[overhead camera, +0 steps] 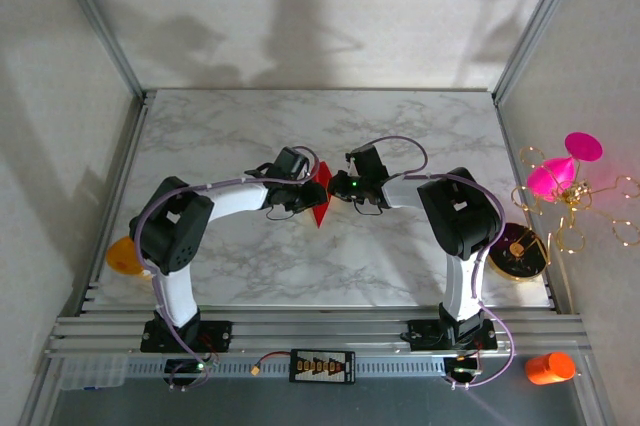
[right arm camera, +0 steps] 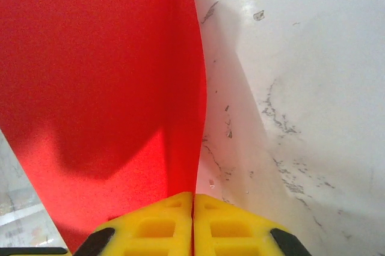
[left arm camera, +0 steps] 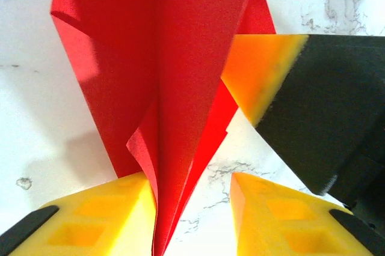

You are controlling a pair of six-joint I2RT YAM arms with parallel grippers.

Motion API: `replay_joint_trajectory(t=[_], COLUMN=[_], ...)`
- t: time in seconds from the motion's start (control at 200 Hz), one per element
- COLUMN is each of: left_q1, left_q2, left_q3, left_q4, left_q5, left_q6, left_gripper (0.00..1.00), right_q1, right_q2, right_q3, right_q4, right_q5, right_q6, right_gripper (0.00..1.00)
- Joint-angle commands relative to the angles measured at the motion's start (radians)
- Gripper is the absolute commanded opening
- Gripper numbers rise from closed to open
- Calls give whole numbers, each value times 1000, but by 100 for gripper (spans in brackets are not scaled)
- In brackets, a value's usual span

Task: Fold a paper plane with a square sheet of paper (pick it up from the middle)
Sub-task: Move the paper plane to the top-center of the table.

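Observation:
The square sheet of paper [overhead camera: 320, 201] is bright red, folded into a narrow pointed shape with loose flaps, and held upright above the marble table between the two arms. My right gripper [overhead camera: 345, 187] is shut on one folded edge of the paper [right arm camera: 102, 88], with its yellow fingertips [right arm camera: 193, 196] pressed together on it. My left gripper [overhead camera: 305, 191] faces it from the other side and stands open [left arm camera: 189, 178]. The paper's lower point [left arm camera: 174, 57] lies against the left finger's inner face. The other finger [left arm camera: 271, 208] stands apart from it, with bare table showing in the gap.
A magenta cone ornament with gold wire [overhead camera: 560, 171] sits off the table's right edge, beside a dark round disc [overhead camera: 518, 251]. An orange bottle [overhead camera: 550, 368] lies near the front right and an orange object [overhead camera: 122, 256] sits at the left edge. Metal frame posts bound the table.

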Motion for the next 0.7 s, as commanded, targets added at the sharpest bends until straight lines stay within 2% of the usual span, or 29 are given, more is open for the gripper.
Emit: replay_joint_trajectory(t=[0.0, 0.696], left_q1=[-12, -32], left_q2=[-26, 62], left_q3=[4, 91], left_q4=[-15, -83], left_q5=[-42, -117], left_q6=[4, 66], left_gripper=[37, 36], right_q1=[-6, -5], right_q2=[15, -1], right_q3=[17, 11], right_q4=[-11, -6], right_q5=[-21, -36], right_q6=[-3, -1], right_gripper=[10, 10])
